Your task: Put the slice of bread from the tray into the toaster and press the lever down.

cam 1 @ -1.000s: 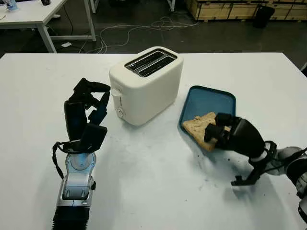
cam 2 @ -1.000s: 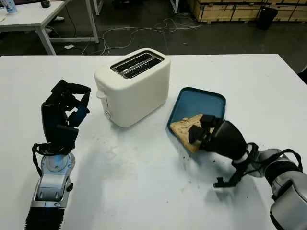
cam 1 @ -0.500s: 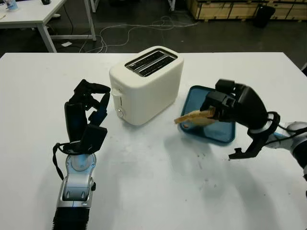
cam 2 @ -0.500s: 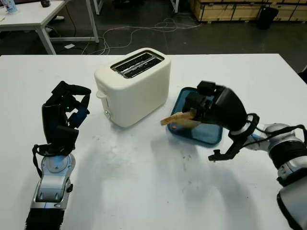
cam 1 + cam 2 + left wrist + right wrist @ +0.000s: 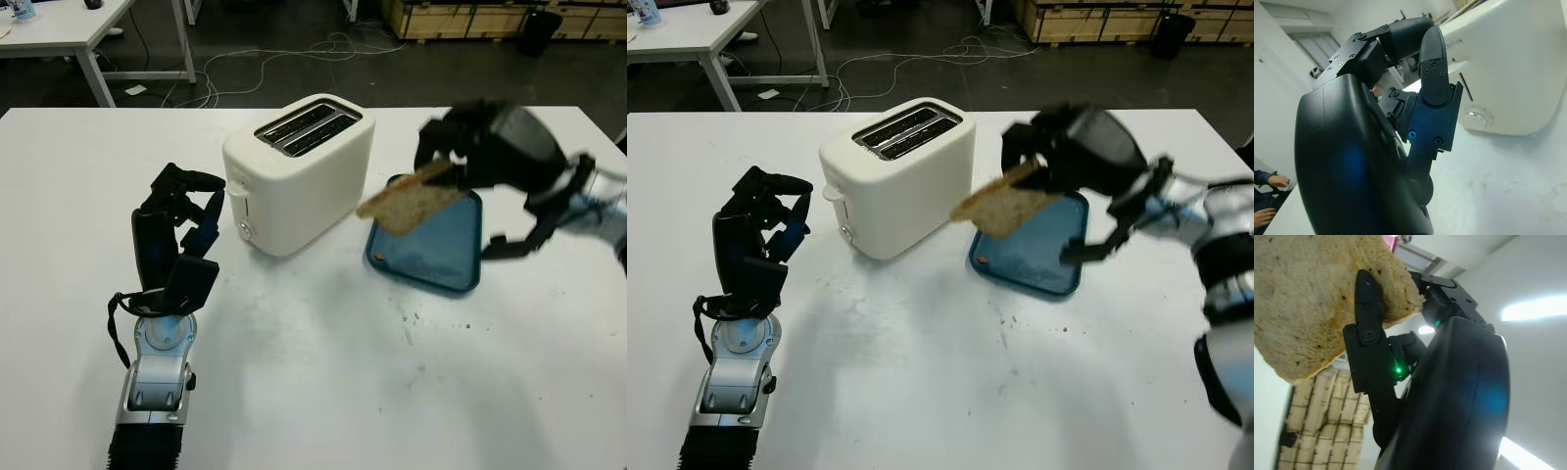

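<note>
Right hand (image 5: 480, 147) up in the air, clamped on the slice of bread (image 5: 409, 197), one finger (image 5: 1367, 303) pressed across its face. Bread tilted, hanging above the left edge of the blue tray (image 5: 460, 264), just right of the white toaster (image 5: 299, 176) and below its slots (image 5: 307, 129). Crumbs dotted on the white table (image 5: 323, 372). Left hand (image 5: 176, 230) upright, left of the toaster near its lever (image 5: 238, 190), fingers curled, holding nothing.
</note>
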Motion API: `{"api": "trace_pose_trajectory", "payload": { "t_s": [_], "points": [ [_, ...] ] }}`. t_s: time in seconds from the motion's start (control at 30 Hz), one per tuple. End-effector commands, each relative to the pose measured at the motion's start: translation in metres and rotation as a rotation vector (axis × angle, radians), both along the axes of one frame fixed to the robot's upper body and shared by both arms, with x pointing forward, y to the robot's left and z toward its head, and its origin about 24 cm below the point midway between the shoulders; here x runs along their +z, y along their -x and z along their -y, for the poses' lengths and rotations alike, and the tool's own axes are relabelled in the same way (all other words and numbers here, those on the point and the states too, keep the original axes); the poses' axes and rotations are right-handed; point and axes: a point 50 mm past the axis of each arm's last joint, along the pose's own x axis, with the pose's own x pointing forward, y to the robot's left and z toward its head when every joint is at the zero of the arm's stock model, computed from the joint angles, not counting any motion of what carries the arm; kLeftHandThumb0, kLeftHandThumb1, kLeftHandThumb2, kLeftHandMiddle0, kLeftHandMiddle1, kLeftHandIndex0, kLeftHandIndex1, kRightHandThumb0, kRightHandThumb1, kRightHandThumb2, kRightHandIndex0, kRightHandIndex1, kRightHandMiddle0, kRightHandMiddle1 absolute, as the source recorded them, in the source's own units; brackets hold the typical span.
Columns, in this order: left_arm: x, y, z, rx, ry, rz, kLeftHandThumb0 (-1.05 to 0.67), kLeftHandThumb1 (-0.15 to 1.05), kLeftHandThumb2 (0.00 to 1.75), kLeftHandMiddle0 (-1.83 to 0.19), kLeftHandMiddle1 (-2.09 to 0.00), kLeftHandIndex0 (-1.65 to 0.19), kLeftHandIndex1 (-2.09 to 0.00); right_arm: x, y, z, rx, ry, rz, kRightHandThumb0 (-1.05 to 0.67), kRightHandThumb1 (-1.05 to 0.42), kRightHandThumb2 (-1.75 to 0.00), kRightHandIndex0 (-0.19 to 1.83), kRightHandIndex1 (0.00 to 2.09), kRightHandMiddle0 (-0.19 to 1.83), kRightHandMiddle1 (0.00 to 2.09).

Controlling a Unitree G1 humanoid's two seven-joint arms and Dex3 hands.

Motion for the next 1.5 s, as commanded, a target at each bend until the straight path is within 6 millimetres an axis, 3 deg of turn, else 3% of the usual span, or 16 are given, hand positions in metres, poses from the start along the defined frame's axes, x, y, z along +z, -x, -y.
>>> {"api": "trace_pose_trajectory", "payload": {
  "t_s": [0.0,0.17,0.27,0.4,0.57,0.83,1.03,1.47],
  "points": [
    [0.001,-0.001,0.002,-0.003,0.006,0.006,-0.48,0.92,0.29,-0.76,-1.75,-0.64,-1.48,0.025,-0.007,-0.009,-0.021,0.01,0.064,-0.4,-0.92,-0.25,1.09,1.59,0.89,1.5],
    [0.001,-0.001,0.002,0.0,0.003,0.004,-0.48,0.92,0.29,-0.76,-1.75,-0.65,-1.48,0.07,-0.015,-0.031,-0.03,-0.03,0.154,-0.51,-0.92,-0.39,1.09,1.74,0.82,1.69],
    [0.001,-0.001,0.001,0.004,-0.002,0.007,-0.49,0.92,0.29,-0.77,-1.75,-0.65,-1.48,0.091,-0.017,-0.041,-0.049,-0.045,0.208,-0.58,-0.92,-0.48,1.15,1.74,0.85,1.67],
    [0.002,-0.001,0.002,0.006,-0.002,0.011,-0.49,0.92,0.29,-0.78,-1.75,-0.66,-1.49,0.11,-0.017,-0.053,-0.056,-0.054,0.251,-0.62,-0.92,-0.58,1.21,1.75,0.87,1.74],
    [0.002,-0.002,0.003,-0.007,0.011,0.012,-0.49,0.92,0.29,-0.79,-1.75,-0.66,-1.5,0.122,-0.019,-0.068,-0.08,-0.08,0.268,-0.59,-0.92,-0.5,1.21,1.75,0.89,1.75],
    [0.0,-0.001,0.003,-0.005,0.012,0.009,-0.49,0.92,0.3,-0.77,-1.75,-0.64,-1.48,0.103,-0.031,-0.084,-0.131,-0.07,0.209,-0.55,-0.92,-0.46,1.19,1.75,0.88,1.75],
    [0.001,0.0,0.003,-0.003,0.006,0.007,-0.49,0.92,0.3,-0.78,-1.75,-0.65,-1.49,0.082,-0.036,-0.091,-0.144,-0.019,0.193,-0.49,-0.92,-0.28,1.2,1.75,0.9,1.74],
    [0.0,0.0,0.004,-0.001,0.011,0.001,-0.5,0.92,0.29,-0.77,-1.75,-0.65,-1.49,0.042,-0.045,-0.088,-0.205,0.054,0.116,-0.49,-0.92,-0.33,1.19,1.75,0.91,1.75]
  ]
}}
